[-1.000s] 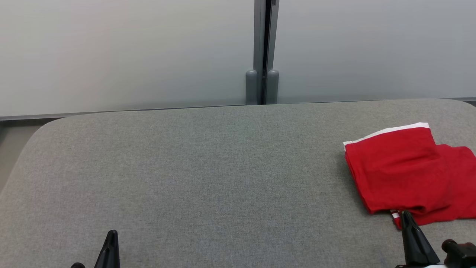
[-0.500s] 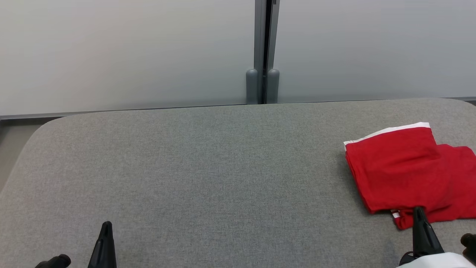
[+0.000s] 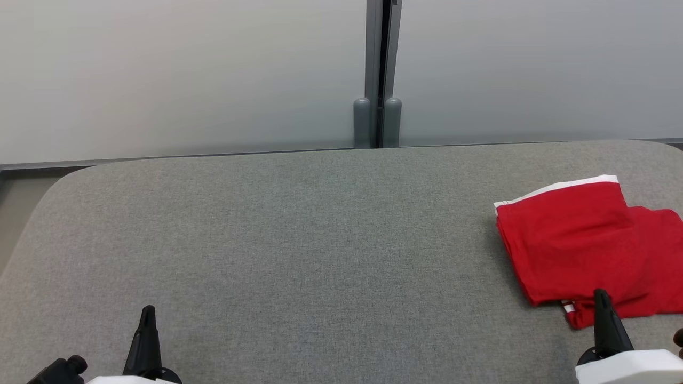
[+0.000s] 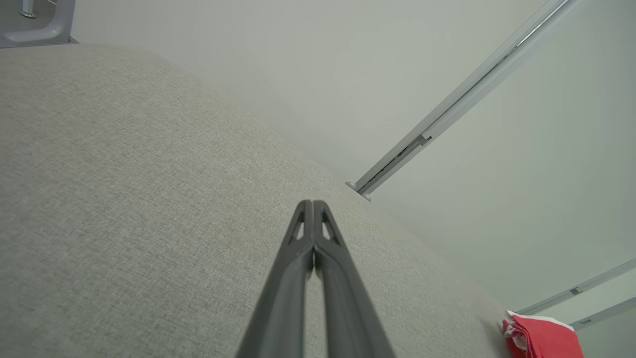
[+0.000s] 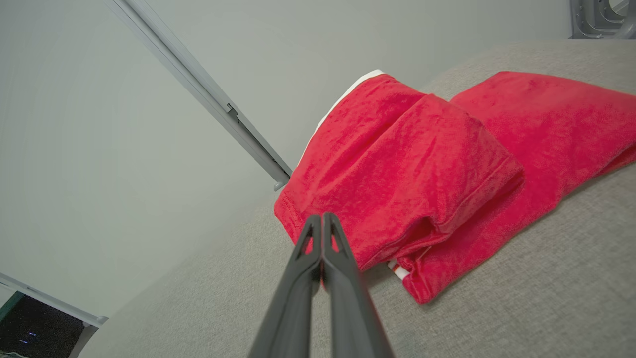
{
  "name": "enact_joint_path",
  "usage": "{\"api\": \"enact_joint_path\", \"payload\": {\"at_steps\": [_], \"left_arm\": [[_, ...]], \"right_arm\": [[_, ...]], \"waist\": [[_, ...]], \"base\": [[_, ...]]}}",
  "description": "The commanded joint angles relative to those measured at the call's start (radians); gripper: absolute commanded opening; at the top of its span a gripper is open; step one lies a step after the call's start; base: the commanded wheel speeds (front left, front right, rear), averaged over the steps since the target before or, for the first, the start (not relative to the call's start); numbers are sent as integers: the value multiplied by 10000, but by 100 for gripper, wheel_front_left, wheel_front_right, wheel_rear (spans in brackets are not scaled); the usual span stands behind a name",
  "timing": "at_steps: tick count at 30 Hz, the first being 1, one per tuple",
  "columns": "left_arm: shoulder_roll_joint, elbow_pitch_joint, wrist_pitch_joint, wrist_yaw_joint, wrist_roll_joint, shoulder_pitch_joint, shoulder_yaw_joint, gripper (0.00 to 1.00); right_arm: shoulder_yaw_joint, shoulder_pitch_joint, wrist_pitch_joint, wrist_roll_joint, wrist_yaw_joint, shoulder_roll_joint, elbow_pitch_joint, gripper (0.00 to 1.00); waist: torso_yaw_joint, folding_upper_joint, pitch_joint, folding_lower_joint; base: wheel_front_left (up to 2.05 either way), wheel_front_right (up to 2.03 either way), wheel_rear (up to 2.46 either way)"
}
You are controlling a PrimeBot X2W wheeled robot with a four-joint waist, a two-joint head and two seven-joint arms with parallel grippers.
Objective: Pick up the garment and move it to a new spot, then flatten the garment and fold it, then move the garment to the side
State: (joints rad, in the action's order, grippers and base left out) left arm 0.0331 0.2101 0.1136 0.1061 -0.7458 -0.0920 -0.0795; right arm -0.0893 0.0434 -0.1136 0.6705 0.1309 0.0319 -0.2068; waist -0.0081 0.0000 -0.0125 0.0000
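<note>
Garment (image 3: 576, 245) lies crosswise — white edge (image 3: 555, 188) facing away.

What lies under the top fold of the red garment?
A lower red layer sticks out beyond the top fold on the right and near side, with white trim at the near corner. Beneath is the grey table. Anything between the folds is covered.

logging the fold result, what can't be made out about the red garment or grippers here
Head view: the garment runs past the right edge, so its right end is cut off.
Head view: the right gripper covers part of its near hem; contact cannot be told.
Left wrist view: the garment is small and cut by the bottom edge.
Folded layers hide what kind of garment it is.
</note>
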Motion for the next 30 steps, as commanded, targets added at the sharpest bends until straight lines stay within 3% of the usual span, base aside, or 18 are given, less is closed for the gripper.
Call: {"api": "enact_joint_path", "payload": {"at_steps": [1,30], "left_arm": [[100,-87,-55,75,-304,325,-53,0],[140,89,-976,159,-3747,1057,-183,0]], "right_arm": [[-42,-278,72,334,-1,107,101,0],[-138,-827,986,4079,-1,156,-95,0]], "waist": [[1,0,2,0],[27,0,51,0]], "base": [[0,0,0],[0,0,0]]}}
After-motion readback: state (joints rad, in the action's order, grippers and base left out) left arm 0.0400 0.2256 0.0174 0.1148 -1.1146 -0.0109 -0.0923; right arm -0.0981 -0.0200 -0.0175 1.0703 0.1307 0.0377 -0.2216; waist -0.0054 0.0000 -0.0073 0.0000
